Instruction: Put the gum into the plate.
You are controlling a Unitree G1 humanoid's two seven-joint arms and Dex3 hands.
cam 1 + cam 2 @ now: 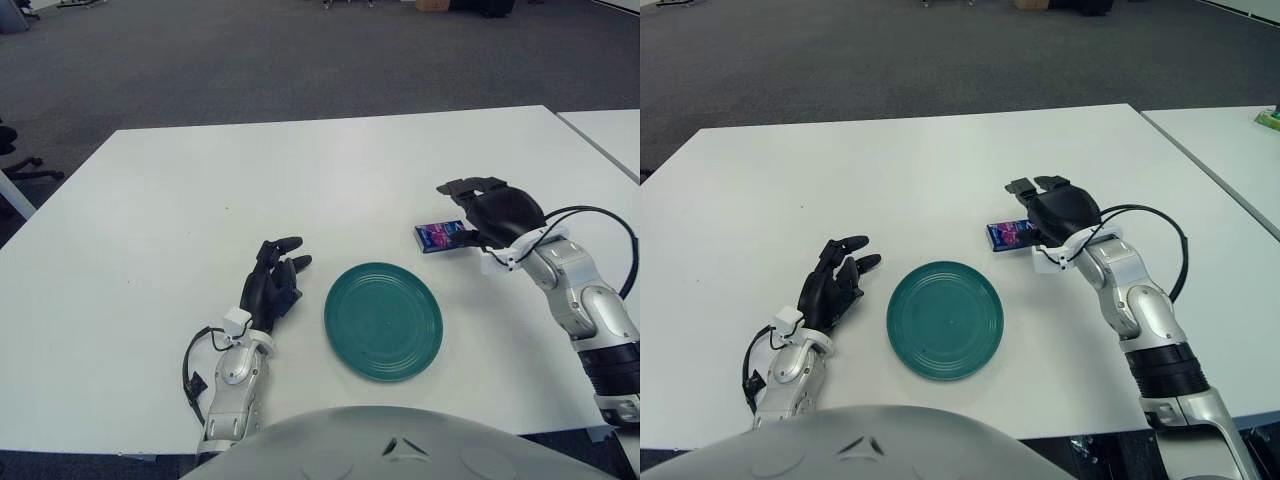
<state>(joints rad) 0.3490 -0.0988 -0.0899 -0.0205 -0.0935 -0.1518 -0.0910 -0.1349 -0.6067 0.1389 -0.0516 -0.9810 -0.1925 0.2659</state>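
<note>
Right hand (488, 215) is out at about two o'clock from the plate (383, 320), palm down over the white bench (150, 230), and it's above the gum (440, 236), not yet touching it. The gum is a small flat pack, blue with a purple-pink print, lying on the bench at roughly one o'clock from the plate, near its rim but clear of it. The hand covers the pack's three o'clock end; two dark fingers (1023, 186) reach forward toward ten, past the pack, while the thumb side is tucked low by the pack's edge. Those fingers are neither clamped on the gum nor laid against it.

The plate, teal green and round with faint rings, sits flat in the near centre of the bench with nothing on it.

Over at nine o'clock from the plate, the left hand (272, 282) shows just beside the rim, not touching it, fingers loosely apart and pointing toward twelve, holding nothing.

A black cable (612, 225) loops off the right wrist toward three o'clock. A second white table (612, 135) stands past the bench's three o'clock edge.
</note>
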